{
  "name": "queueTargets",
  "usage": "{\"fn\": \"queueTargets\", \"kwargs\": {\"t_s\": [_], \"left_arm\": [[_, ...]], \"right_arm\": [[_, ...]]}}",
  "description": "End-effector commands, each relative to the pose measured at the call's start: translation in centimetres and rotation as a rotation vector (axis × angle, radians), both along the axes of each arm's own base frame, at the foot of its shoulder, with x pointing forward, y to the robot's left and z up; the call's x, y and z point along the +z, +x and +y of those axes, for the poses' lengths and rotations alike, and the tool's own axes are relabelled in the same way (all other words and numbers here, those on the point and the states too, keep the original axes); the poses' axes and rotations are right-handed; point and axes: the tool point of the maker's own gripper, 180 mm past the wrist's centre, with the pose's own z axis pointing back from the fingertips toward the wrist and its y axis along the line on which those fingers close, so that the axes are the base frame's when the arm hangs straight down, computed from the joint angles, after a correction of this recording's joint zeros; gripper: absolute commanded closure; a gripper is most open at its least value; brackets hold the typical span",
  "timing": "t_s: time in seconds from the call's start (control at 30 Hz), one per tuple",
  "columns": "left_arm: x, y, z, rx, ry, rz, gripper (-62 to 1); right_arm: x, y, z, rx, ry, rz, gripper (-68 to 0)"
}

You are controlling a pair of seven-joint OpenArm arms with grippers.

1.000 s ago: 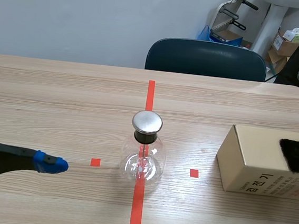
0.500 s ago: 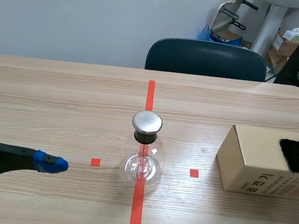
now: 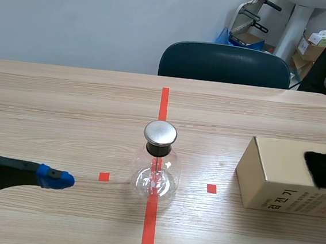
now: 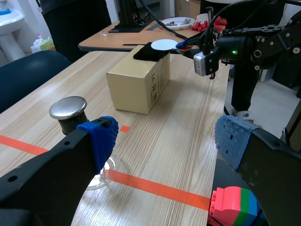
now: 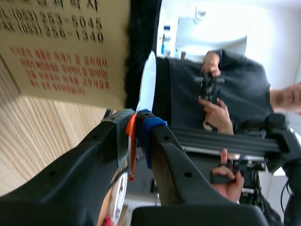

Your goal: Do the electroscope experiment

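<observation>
electroscope: glass flask with metal cap; upright on the table, on the red centre line between the two arms; nothing touches it
handling: thin glass, so likely light and fragile; smooth, so slippery; judged best left standing with only the cap touched; if it must be moved, take the dark neck under the cap
white disc: thin, looks stiff and light; lies against the black fur on top of the cardboard box; the place to hold it is its orange-red handle
right gripper: clenched on that handle; pads nearly meet with only the thin strip between them; over the box, well apart from the flask
left gripper: released, fingers spread wide, holds nothing; well above the table beside the flask, not touching it
step: judged to be charging the disc on the fur; disc not yet brought to the cap
risk: flask knocked over; handle slipping between the pads
</observation>
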Motion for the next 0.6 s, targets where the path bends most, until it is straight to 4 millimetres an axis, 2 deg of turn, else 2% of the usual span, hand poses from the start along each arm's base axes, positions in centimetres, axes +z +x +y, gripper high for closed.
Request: {"fn": "queueTargets", "kwargs": {"t_s": [0.0,0.07,0.1,0.23,0.3,0.33,0.5,0.57], "left_arm": [[0.5,-0.2,-0.2,0.000,-0.032,0.006,-45.2],[0.5,-0.2,-0.2,0.000,-0.031,0.006,-45.2],[0.5,-0.2,-0.2,0.000,-0.031,0.006,-45.2],[0.5,-0.2,-0.2,0.002,-0.031,0.004,-45.2],[0.5,-0.2,-0.2,0.002,-0.030,0.003,-45.2],[0.5,-0.2,-0.2,0.002,-0.030,0.003,-45.2],[0.5,-0.2,-0.2,0.002,-0.030,0.003,-45.2],[0.5,-0.2,-0.2,0.002,-0.030,0.004,-45.2]], "right_arm": [[0.7,0.2,1.5,0.106,-0.029,-0.032,-1.0],[0.5,0.3,2.9,0.161,-0.017,-0.029,-1.0],[0.6,0.4,2.9,0.155,-0.011,-0.033,-1.0],[0.9,0.9,0.0,-0.015,-0.022,-0.054,-1.0],[1.0,0.9,-0.6,-0.047,-0.025,-0.057,-1.0],[1.0,0.9,-0.5,-0.038,-0.027,-0.056,-1.0],[0.7,1.2,3.1,0.139,-0.003,-0.047,-1.0],[0.7,1.3,2.7,0.111,-0.002,-0.050,-1.0]]}}
